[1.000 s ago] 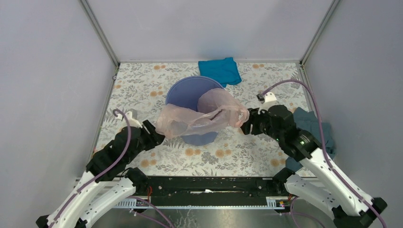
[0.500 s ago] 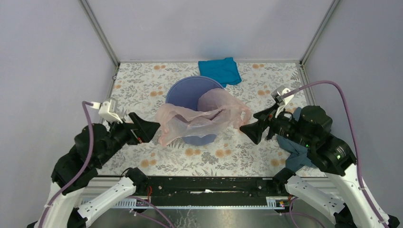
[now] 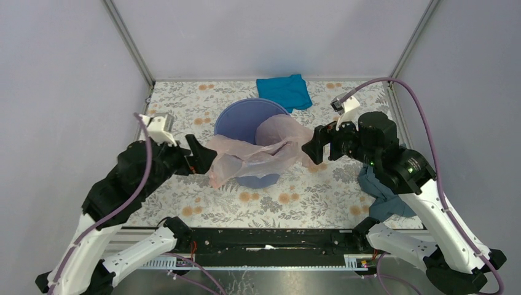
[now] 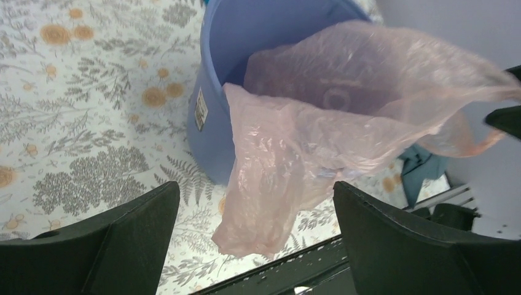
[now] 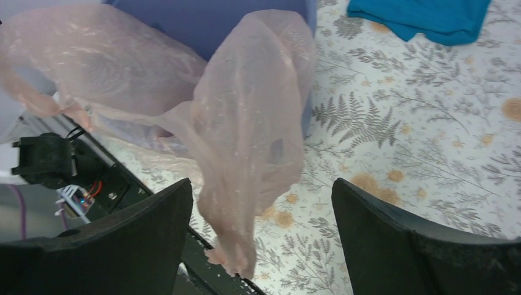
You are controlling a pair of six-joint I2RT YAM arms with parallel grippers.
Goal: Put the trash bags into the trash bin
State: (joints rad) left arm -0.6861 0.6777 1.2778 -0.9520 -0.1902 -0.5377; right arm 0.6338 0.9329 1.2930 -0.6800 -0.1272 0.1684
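The pale-pink trash bag (image 3: pixel 258 152) lies draped over the near rim of the lavender-blue trash bin (image 3: pixel 241 120), partly inside it, with one lobe hanging down the outer wall at the left. My left gripper (image 3: pixel 201 157) is open, just left of the bag's left end. My right gripper (image 3: pixel 311 146) is open, just right of the bag's right end. In the left wrist view the bag (image 4: pixel 319 123) hangs loose over the bin (image 4: pixel 228 67) ahead of my open gripper (image 4: pixel 255 246). In the right wrist view the bag (image 5: pixel 246 135) dangles before my open gripper (image 5: pixel 261 246), in front of the bin (image 5: pixel 215 24).
A bright blue folded cloth (image 3: pixel 284 91) lies behind the bin at the back edge; it also shows in the right wrist view (image 5: pixel 424 15). A grey-blue cloth (image 3: pixel 381 193) lies crumpled at the right under my right arm. Grey walls enclose the floral mat (image 3: pixel 184 117).
Both grippers were at the bag's ends a second ago, then drew back opened; now they are raised and close to the bag again. The bag has sagged lower over the bin's near rim.
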